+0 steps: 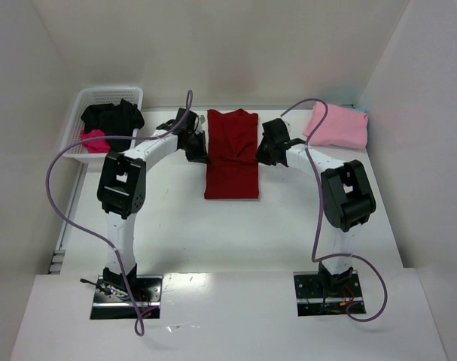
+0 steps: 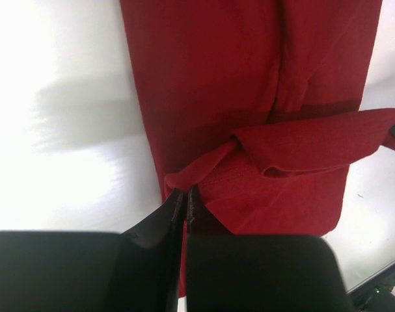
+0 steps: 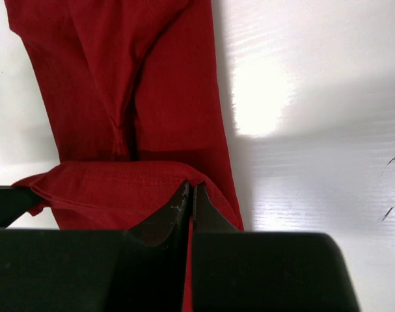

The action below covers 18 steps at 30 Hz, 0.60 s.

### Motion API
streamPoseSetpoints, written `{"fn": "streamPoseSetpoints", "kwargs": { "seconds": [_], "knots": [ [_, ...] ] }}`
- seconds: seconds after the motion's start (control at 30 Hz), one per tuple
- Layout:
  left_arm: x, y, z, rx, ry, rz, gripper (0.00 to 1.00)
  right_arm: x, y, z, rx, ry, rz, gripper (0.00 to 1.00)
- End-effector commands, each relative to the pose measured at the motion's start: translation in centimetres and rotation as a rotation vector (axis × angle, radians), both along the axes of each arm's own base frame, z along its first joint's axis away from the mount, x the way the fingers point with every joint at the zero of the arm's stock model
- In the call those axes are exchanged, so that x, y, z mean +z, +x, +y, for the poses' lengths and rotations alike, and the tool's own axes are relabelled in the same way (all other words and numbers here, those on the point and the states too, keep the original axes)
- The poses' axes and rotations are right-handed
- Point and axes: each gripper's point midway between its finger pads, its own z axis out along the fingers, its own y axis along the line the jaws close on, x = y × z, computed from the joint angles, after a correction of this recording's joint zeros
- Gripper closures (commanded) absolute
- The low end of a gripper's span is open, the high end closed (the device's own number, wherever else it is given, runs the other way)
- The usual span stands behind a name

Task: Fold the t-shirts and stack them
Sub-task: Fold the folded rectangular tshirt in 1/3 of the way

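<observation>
A dark red t-shirt [image 1: 232, 169] lies as a long narrow strip in the middle of the table. My left gripper [image 1: 196, 150] is shut on its left edge, and the pinched corner bunches at the tips [image 2: 185, 195]. My right gripper [image 1: 264, 150] is shut on the right edge, its tips [image 3: 191, 188] clamping a raised fold. A flap of the red cloth [image 2: 314, 146] hangs doubled over between the two grippers, above the flat part [image 3: 164, 91]. A light pink t-shirt [image 1: 337, 125] lies folded square at the back right.
A white basket [image 1: 111, 92] stands at the back left with a black t-shirt [image 1: 111, 116] and a magenta one [image 1: 95, 141] inside. White walls close in the table on the left, back and right. Purple cables loop from both arms.
</observation>
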Motion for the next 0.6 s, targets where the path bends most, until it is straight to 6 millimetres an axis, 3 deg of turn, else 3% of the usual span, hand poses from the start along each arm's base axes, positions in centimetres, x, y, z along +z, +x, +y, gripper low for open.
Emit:
{"fn": "streamPoseSetpoints", "kwargs": {
  "seconds": [0.0, 0.07, 0.27, 0.37, 0.43, 0.5, 0.57],
  "knots": [
    [0.2, 1.4, 0.1, -0.03, 0.0, -0.036, 1.0, 2.7, 3.4, -0.8, -0.025, -0.013, -0.113, 1.0],
    [0.5, 1.6, 0.0, -0.03, -0.003, -0.044, 1.0, 1.6, 3.4, -0.8, -0.025, -0.02, -0.093, 1.0],
    [0.2, 2.1, 1.1, -0.005, 0.01, -0.038, 0.99, 1.5, 4.0, -0.6, -0.025, -0.018, -0.1, 1.0],
    [0.0, 2.3, 1.1, -0.014, 0.015, -0.043, 0.9, 1.2, 4.1, -0.5, -0.025, -0.018, -0.1, 1.0],
    [0.2, 2.4, 0.9, -0.019, 0.005, -0.05, 0.82, 1.2, 4.1, -0.5, -0.025, -0.018, -0.1, 0.92],
    [0.2, 2.3, 0.7, -0.026, -0.005, -0.047, 0.62, 1.4, 4.2, -0.3, -0.01, -0.013, -0.108, 0.73],
    [0.7, 2.6, 0.4, -0.04, -0.017, -0.066, 0.53, 1.6, 4.3, 0.1, 0.012, 0.001, -0.116, 0.59]
  ]
}}
